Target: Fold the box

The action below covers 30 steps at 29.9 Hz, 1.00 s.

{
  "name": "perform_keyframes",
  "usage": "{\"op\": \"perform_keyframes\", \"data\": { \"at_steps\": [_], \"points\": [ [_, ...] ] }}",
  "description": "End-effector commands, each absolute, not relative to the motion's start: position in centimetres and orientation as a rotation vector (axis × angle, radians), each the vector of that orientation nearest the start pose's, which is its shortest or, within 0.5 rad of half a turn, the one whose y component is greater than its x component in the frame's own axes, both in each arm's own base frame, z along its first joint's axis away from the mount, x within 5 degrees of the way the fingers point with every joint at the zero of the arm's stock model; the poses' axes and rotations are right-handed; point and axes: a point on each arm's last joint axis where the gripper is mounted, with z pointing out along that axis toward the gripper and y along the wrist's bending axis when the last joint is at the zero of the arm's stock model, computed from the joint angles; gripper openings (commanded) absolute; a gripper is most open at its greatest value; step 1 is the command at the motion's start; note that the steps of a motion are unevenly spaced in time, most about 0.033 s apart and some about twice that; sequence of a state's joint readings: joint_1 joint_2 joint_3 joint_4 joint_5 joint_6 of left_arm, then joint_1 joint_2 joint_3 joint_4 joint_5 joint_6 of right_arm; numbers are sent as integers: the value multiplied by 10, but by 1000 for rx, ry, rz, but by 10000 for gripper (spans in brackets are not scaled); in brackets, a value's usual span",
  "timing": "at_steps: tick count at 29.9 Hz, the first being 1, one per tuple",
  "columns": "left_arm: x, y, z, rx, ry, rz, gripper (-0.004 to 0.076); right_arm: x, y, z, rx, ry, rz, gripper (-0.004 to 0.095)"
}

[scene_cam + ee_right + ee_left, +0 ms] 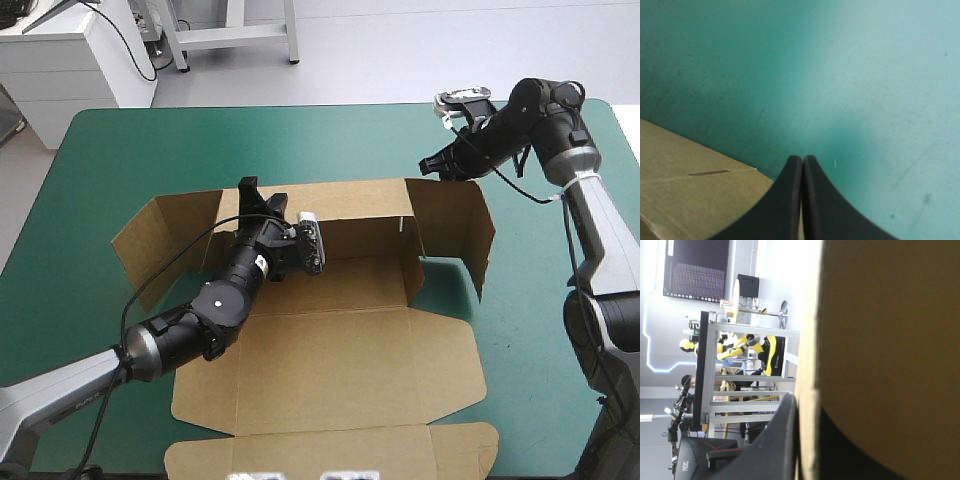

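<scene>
The brown box (350,340) lies open in the middle of the table, its back wall upright and its side flaps angled outward. My left gripper (250,192) is at the left part of the back wall, shut on its top edge. In the left wrist view the board (890,340) stands between the two black fingers (782,440), one on each side. My right gripper (430,165) hovers shut just beyond the box's far right corner, holding nothing. The right wrist view shows its fingers (802,160) meeting over the teal-green cover, with a corner of board (690,200) beside them.
The box's left flap (150,240) and right flap (460,225) stick out sideways. The lid panel (330,450) reaches toward the table's front edge. Bare teal-green cover (130,140) runs along the far side and both ends of the table.
</scene>
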<state>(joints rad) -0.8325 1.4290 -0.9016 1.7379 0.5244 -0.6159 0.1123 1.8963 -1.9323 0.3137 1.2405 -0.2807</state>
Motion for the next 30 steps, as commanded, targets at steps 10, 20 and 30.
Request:
{"op": "perform_keyframes", "data": {
  "at_steps": [10,20,30],
  "points": [
    [241,-195,316,1317,1287,759,-8,367,73,389,-498,2542,306,-20],
    [241,-195,316,1316,1289,758,-8,315,74,380,-580,2514,422,-20],
    [241,-195,316,1319,1288,754,-8,277,72,351,-653,2280,396,-19]
  ]
}}
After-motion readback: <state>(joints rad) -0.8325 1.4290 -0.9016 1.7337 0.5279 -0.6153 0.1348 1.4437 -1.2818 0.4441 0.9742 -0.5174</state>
